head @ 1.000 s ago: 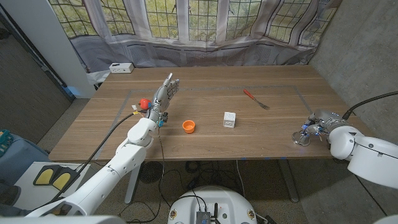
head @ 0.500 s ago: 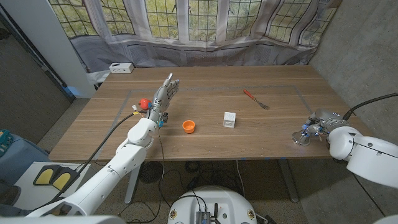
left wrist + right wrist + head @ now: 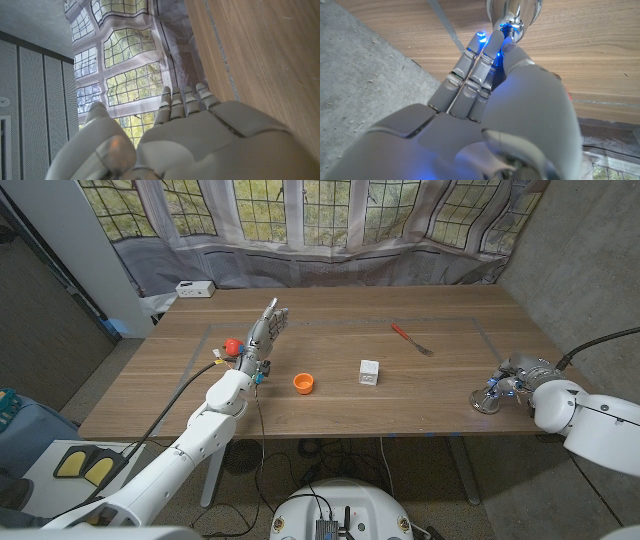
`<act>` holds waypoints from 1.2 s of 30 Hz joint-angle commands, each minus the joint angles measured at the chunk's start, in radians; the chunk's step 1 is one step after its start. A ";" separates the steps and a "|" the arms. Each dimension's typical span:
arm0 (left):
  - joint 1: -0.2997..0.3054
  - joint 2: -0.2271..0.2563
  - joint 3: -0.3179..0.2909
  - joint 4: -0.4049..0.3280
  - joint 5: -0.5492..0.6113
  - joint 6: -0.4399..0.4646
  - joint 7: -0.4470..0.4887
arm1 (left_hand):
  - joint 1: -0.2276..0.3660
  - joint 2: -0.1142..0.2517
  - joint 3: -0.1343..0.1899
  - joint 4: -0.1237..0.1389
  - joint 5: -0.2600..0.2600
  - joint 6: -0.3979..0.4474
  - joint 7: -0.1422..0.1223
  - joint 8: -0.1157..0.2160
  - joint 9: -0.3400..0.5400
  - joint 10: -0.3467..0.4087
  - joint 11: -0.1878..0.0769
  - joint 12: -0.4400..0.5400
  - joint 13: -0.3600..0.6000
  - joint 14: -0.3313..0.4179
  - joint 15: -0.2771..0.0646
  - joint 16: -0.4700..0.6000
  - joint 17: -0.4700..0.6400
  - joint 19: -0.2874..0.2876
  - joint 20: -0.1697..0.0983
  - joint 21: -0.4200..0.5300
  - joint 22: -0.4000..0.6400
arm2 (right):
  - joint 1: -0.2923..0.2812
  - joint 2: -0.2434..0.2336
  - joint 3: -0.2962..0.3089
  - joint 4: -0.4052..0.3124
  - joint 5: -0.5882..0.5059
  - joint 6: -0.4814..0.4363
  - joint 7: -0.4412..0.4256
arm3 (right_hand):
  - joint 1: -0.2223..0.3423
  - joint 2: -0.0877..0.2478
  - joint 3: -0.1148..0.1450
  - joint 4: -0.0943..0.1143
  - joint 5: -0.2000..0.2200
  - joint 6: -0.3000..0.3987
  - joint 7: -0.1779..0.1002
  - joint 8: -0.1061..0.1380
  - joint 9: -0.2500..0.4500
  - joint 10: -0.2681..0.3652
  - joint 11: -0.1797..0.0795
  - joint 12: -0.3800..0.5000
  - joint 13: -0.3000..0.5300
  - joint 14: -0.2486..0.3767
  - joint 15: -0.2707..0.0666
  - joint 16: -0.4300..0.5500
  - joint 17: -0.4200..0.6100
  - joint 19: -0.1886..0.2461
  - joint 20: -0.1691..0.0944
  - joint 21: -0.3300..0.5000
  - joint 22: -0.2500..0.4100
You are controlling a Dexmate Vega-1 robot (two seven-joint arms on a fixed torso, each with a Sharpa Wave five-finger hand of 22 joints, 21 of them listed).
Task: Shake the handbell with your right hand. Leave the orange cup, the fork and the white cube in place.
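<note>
The silver handbell [image 3: 487,402] is at the table's right front edge, its mouth low by the wood. My right hand [image 3: 515,372] curls its fingers [image 3: 480,60] around the bell's handle, and the shiny bell body [image 3: 514,11] shows just past the fingertips. The orange cup [image 3: 304,383] stands in the middle front, the white cube [image 3: 369,372] right of it, and the red-handled fork [image 3: 410,339] farther back. My left hand [image 3: 262,338] stands on the left with its fingers [image 3: 182,102] straight and holds nothing.
A small red object [image 3: 232,345] sits just beside my left hand. A white box [image 3: 194,289] lies at the table's [image 3: 340,415] far left corner. A curtain and windows close off the back, and a grey wall runs along the right.
My right arm and hand have barely moved, and the handbell is where it was. The left arm, cup, cube and fork are where they were.
</note>
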 commanded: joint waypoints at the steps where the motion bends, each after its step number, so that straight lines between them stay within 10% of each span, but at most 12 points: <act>1: -0.011 -0.008 0.002 0.020 -0.005 -0.011 -0.010 | 0.000 0.013 0.004 -0.004 -0.002 0.011 -0.003 -0.001 0.002 0.007 0.004 -0.002 0.005 0.009 0.005 0.001 0.002 0.003 0.002 0.002 0.002 | -0.039 0.008 0.068 -0.031 -0.021 0.014 0.017 | 0.013 0.007 0.004 0.004 -0.002 0.002 0.014 0.007 0.003 0.044 0.018 0.043 0.075 0.012 -0.001 -0.002 0.008 0.002 0.006 0.007 0.004; 17: -0.011 -0.005 -0.001 0.009 -0.005 -0.007 -0.006 | 0.000 0.014 0.004 -0.005 -0.002 0.012 -0.003 -0.002 0.002 0.009 0.001 -0.002 0.005 0.010 0.005 0.000 0.002 0.004 0.002 0.002 0.002 | -0.106 0.028 0.155 -0.074 -0.136 0.101 0.079 | 0.008 0.011 -0.012 0.016 0.006 -0.003 0.011 0.004 0.001 0.039 0.020 0.043 0.089 0.015 0.002 -0.023 0.031 -0.015 0.006 0.019 0.003; 36: 0.032 0.035 -0.012 -0.073 -0.009 0.013 -0.005 | 0.001 0.016 0.006 -0.006 -0.002 0.009 -0.004 -0.005 0.002 0.010 0.003 -0.004 0.005 0.011 0.006 -0.001 0.002 0.006 0.003 0.002 0.002 | 0.063 0.011 0.046 -0.074 -0.176 0.143 0.151 | 0.008 0.016 -0.033 0.025 0.012 -0.013 0.005 0.004 0.011 0.025 0.018 0.038 0.102 -0.001 0.004 -0.052 0.054 -0.041 0.007 0.029 0.003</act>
